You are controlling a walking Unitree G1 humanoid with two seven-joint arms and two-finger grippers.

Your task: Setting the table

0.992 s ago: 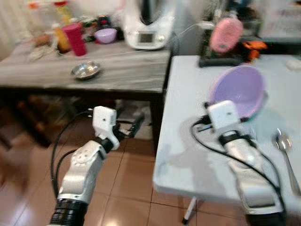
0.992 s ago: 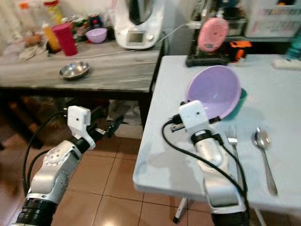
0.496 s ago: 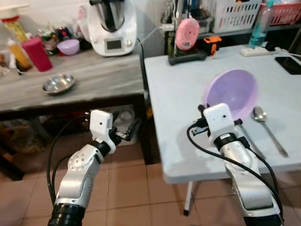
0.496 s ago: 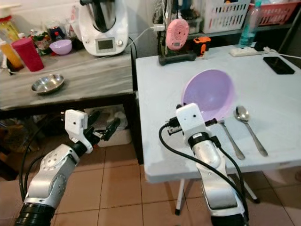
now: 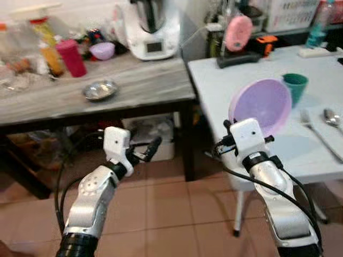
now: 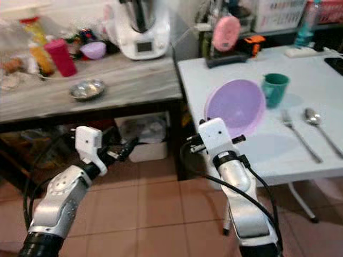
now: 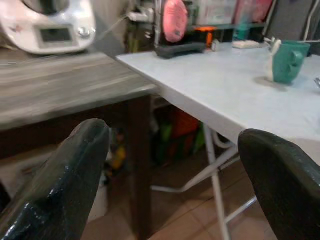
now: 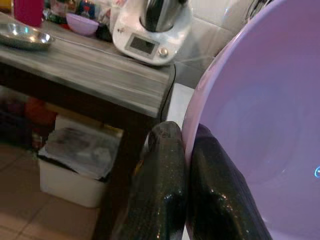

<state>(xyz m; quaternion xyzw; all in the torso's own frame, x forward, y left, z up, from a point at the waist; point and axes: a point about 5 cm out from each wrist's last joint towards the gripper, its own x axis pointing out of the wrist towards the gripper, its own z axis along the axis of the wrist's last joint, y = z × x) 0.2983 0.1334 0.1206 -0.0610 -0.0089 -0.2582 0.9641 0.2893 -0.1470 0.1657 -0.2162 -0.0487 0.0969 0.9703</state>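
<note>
A large lilac bowl point(image 5: 263, 106) is tilted on edge, its rim pinched by my right gripper point(image 8: 186, 150), which is shut on it above the near left corner of the white table point(image 5: 236, 80). On that table stand a green cup point(image 5: 295, 85), a fork point(image 5: 317, 130) and a spoon point(image 5: 333, 119). My left gripper point(image 5: 144, 153) is open and empty, held a little above table height in front of the wooden side table point(image 5: 107, 101); its two black fingers point(image 7: 60, 180) spread wide in the left wrist view.
The wooden side table carries a steel dish point(image 5: 99, 90), a red cup point(image 5: 70, 57), a small lilac bowl point(image 5: 102, 50), bottles and a white kitchen machine point(image 5: 153, 29). A pink device point(image 5: 238, 33) and an orange tool point(image 5: 266, 41) stand at the white table's back. Tiled floor point(image 5: 161, 214) lies below.
The camera has swung and drawn back, so the white table sits further right and the green cup has come into view. My right gripper still holds the lilac bowl; the left stays open.
</note>
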